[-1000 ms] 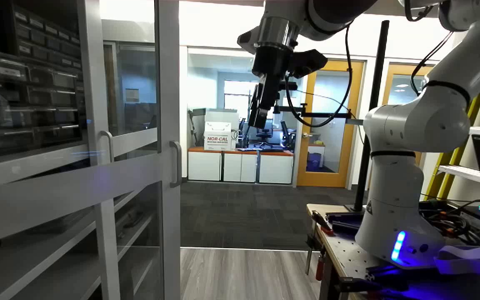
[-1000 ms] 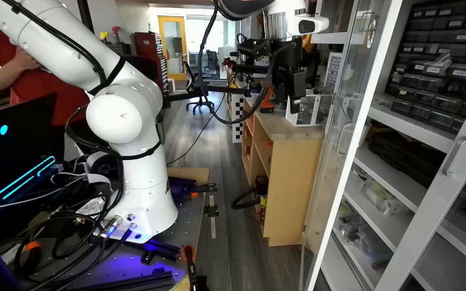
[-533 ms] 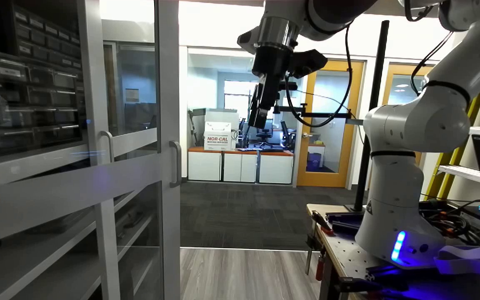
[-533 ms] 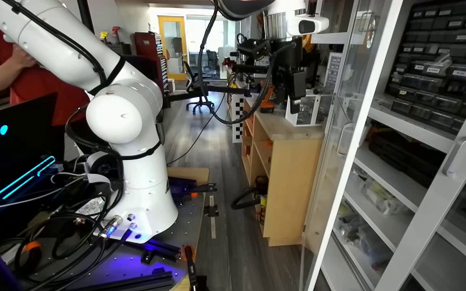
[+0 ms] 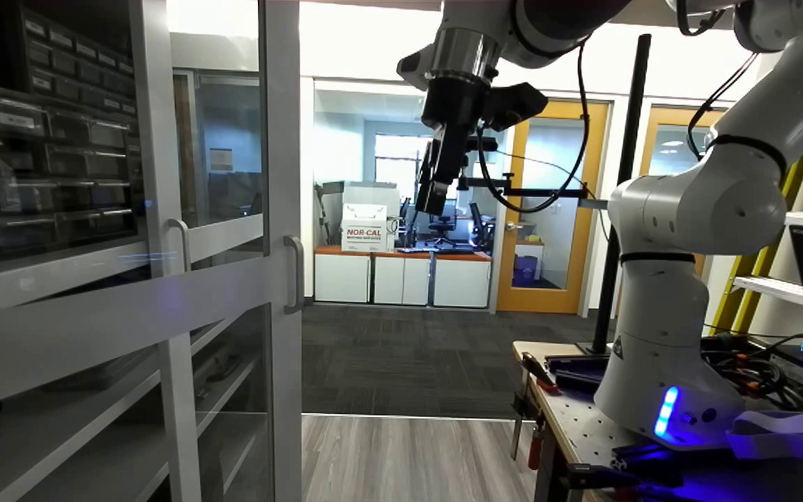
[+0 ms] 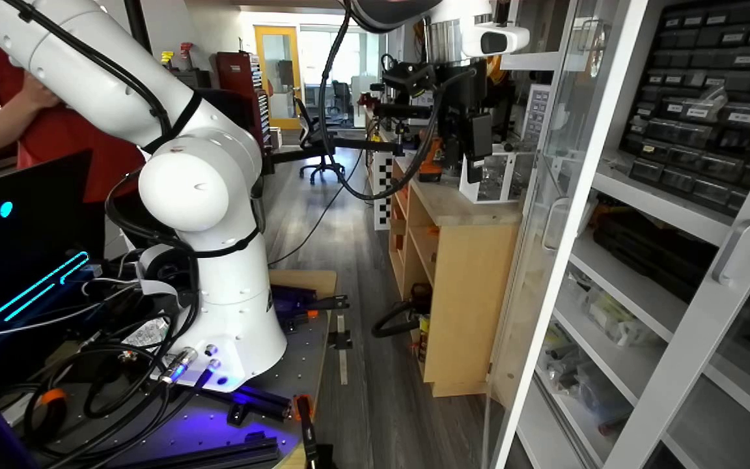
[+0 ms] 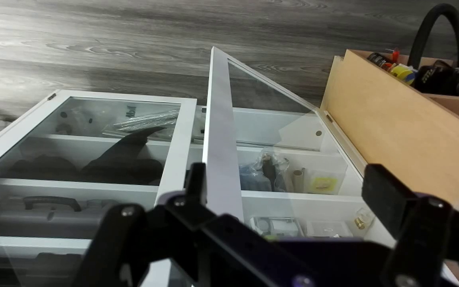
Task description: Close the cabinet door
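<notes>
A push on the wrong face is your main risk

The cabinet door [image 7: 220, 131] stands swung out, hinged at the right beside the wooden unit [image 7: 393, 123] in the wrist view, its free edge apart from the neighbouring door [image 7: 177, 151] at the left, which looks closed. Press on the inner face and you will likely drive it wider, towards that unit. Advance with the gripper [image 7: 287, 179] straddling the free edge and one side may catch inside and jam the swing. A sweep close to the hinge side could take much force for little travel, and the handle [image 5: 298, 274] could snag you. Late in the swing, the gripper might get pinched between the two doors.

Its fingers [image 7: 385, 195] are spread wide and grip nothing; the door merely shows through the gap in the wrist view. In both exterior views the gripper hangs in the air, apart from the door, with no contact visible.
</notes>
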